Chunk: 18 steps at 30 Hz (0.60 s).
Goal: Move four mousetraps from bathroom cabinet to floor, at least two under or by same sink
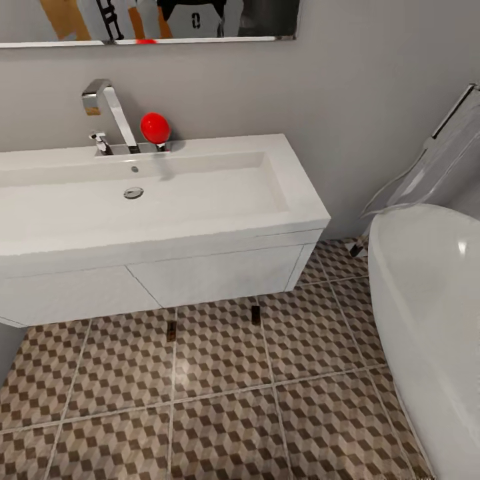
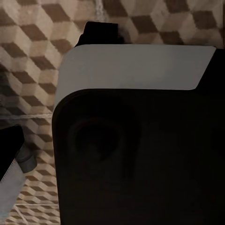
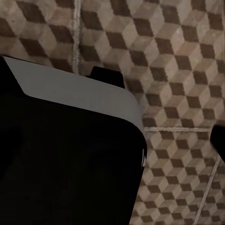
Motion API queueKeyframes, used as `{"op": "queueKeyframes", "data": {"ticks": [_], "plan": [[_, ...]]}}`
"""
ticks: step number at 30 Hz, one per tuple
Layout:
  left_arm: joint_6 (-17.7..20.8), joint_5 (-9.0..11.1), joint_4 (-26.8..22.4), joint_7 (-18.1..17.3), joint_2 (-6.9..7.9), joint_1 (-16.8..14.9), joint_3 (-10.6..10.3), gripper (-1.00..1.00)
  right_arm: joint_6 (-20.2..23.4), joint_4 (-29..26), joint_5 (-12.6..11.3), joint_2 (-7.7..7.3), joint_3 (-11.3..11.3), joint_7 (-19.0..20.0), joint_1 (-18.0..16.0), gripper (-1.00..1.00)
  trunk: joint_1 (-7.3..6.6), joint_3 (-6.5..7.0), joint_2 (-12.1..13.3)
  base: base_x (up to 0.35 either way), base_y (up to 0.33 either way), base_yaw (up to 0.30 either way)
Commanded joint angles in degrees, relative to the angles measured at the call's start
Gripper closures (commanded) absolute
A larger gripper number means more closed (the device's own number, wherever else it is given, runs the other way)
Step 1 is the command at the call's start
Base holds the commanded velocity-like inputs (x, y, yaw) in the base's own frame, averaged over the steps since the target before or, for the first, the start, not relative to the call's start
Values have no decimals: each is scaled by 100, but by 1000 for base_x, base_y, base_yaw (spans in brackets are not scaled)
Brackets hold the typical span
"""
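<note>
Two small dark plates (image 1: 171,330), probably mousetraps, lie on the bathroom floor (image 1: 220,400) under the sink (image 1: 293,220), away from both arms' fingers, whose opening I cannot tell; light, thin, snappy things, better pinched by their flat edges.

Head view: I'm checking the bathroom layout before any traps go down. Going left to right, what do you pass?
Chrome faucet → red ball → right end of the white sink → strip of patterned bathroom floor → white bathtub.
</note>
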Motion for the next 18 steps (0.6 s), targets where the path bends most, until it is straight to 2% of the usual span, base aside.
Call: {"op": "queueKeyframes", "data": {"ticks": [1, 18], "plan": [[-28, 31, -26, 37, 6, -7, -38, -100, -18, 7, -52, 3, 48, -11, -3, -100, 0, 3, -2, 0, 0, -232], [-51, 24, 3, 27, 15, -7, -37, -100, -18, 7, -52, -5, 48, 20, -3, -100, 0, 108, -2, 0, 0, -232]]}}
